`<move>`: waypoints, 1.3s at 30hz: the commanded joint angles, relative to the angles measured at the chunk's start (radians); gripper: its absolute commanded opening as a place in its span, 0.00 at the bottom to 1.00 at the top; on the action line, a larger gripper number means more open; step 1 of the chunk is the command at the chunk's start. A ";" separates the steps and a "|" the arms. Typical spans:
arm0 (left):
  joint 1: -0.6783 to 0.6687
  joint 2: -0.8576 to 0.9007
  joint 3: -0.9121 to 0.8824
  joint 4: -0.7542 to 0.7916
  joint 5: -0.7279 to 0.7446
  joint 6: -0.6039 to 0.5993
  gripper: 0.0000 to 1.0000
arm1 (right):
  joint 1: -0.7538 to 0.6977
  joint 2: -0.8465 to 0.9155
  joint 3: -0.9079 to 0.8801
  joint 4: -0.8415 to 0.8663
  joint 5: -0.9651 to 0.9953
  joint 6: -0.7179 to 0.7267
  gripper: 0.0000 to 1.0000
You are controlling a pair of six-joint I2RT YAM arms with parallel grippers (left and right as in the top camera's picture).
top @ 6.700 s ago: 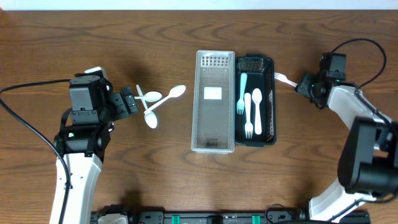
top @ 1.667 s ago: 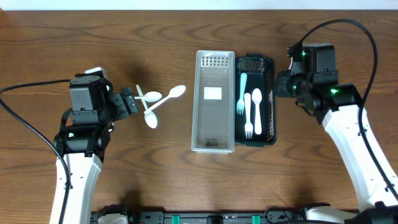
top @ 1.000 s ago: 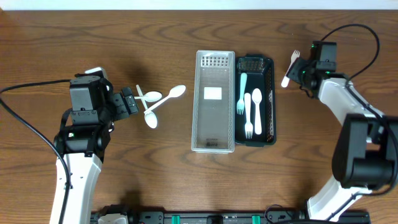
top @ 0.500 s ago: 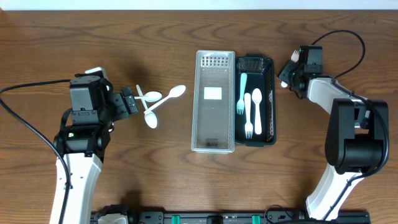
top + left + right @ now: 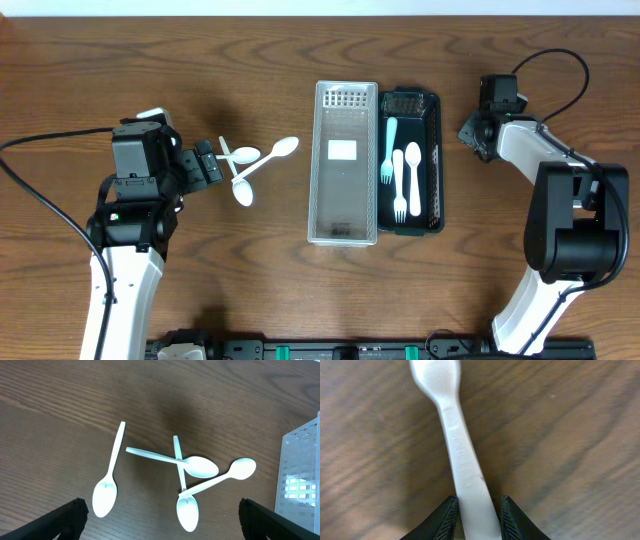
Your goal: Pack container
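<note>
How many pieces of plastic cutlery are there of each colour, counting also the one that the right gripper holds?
White: 7, namely 4 spoons on the table, 2 pieces in the black tray, 1 utensil in the right gripper
Light blue: 1, a fork in the black tray
Total: 8

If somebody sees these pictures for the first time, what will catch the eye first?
Probably the two long bins in the middle: a clear bin beside a black bin holding three utensils. Next, four white spoons scattered on the left, and the right gripper, jaws shut on the handle of a white utensil.
</note>
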 commanded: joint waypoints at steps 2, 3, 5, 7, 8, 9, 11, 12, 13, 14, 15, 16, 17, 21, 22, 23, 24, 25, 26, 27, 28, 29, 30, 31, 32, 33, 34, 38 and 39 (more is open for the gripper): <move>-0.004 0.004 0.017 0.000 -0.002 0.016 0.98 | -0.004 0.039 -0.034 -0.061 0.037 -0.033 0.29; -0.004 0.004 0.017 0.000 -0.002 0.016 0.98 | -0.004 0.039 -0.034 -0.069 0.037 -0.037 0.29; -0.004 0.004 0.017 0.000 -0.002 0.016 0.98 | -0.004 0.039 -0.034 -0.076 0.036 -0.075 0.29; -0.004 0.004 0.017 0.000 -0.002 0.016 0.98 | -0.004 0.039 -0.034 -0.089 0.008 -0.134 0.30; -0.004 0.004 0.017 0.000 -0.002 0.016 0.98 | -0.004 0.039 -0.034 -0.101 -0.014 -0.158 0.30; -0.004 0.004 0.017 0.000 -0.002 0.016 0.98 | -0.004 0.039 -0.034 -0.119 -0.053 -0.183 0.32; -0.004 0.004 0.017 0.000 -0.002 0.016 0.98 | -0.004 0.039 -0.034 -0.156 -0.138 -0.228 0.31; -0.004 0.004 0.017 0.000 -0.002 0.016 0.98 | -0.004 0.039 -0.034 -0.173 -0.194 -0.249 0.29; -0.004 0.004 0.017 0.000 -0.002 0.016 0.98 | -0.004 0.039 -0.034 -0.190 -0.245 -0.261 0.24; -0.004 0.004 0.017 0.000 -0.002 0.016 0.98 | -0.004 0.039 -0.034 -0.208 -0.294 -0.264 0.22; -0.004 0.004 0.017 0.000 -0.002 0.016 0.98 | -0.004 0.039 -0.034 -0.221 -0.334 -0.263 0.23; -0.004 0.004 0.017 0.000 -0.002 0.016 0.98 | -0.004 0.039 -0.034 -0.231 -0.363 -0.261 0.30; -0.004 0.004 0.017 0.000 -0.002 0.016 0.98 | -0.004 0.039 -0.034 -0.238 -0.374 -0.248 0.36; -0.004 0.004 0.017 0.000 -0.002 0.017 0.98 | -0.011 0.039 -0.034 -0.240 -0.372 -0.175 0.42; -0.004 0.004 0.017 0.000 -0.002 0.016 0.98 | -0.018 0.039 -0.034 -0.234 -0.372 -0.156 0.42; -0.004 0.004 0.017 0.000 -0.002 0.016 0.98 | -0.026 0.039 -0.034 -0.230 -0.372 -0.138 0.43; -0.004 0.004 0.017 0.000 -0.002 0.016 0.98 | -0.034 0.039 -0.034 -0.227 -0.372 -0.126 0.43; -0.004 0.004 0.017 0.000 -0.002 0.016 0.98 | -0.042 0.039 -0.034 -0.227 -0.372 -0.116 0.42; -0.004 0.004 0.017 0.000 -0.002 0.016 0.98 | -0.051 0.039 -0.034 -0.224 -0.372 -0.116 0.42; -0.004 0.004 0.017 0.000 -0.002 0.017 0.98 | -0.061 0.039 -0.034 -0.222 -0.370 -0.117 0.41; -0.004 0.004 0.017 0.000 -0.002 0.016 0.98 | -0.070 0.039 -0.034 -0.220 -0.365 -0.117 0.41; -0.004 0.004 0.017 0.000 -0.002 0.016 0.98 | -0.079 0.039 -0.034 -0.219 -0.354 -0.116 0.41; -0.004 0.004 0.017 0.000 -0.002 0.016 0.98 | -0.090 0.039 -0.034 -0.217 -0.336 -0.116 0.41; -0.004 0.004 0.017 0.000 -0.002 0.016 0.98 | -0.099 0.039 -0.034 -0.217 -0.325 -0.116 0.41; -0.004 0.004 0.017 0.000 -0.002 0.017 0.98 | -0.109 0.039 -0.034 -0.218 -0.319 -0.117 0.39; -0.004 0.004 0.017 0.000 -0.002 0.016 0.98 | -0.116 0.039 -0.034 -0.220 -0.319 -0.117 0.36; -0.004 0.004 0.017 0.000 -0.002 0.016 0.98 | -0.124 0.039 -0.034 -0.224 -0.318 -0.117 0.34; -0.004 0.004 0.017 0.000 -0.002 0.016 0.98 | -0.126 0.039 -0.034 -0.246 -0.247 -0.104 0.28; -0.004 0.004 0.017 0.000 -0.002 0.016 0.98 | -0.125 0.039 -0.034 -0.255 -0.222 -0.100 0.28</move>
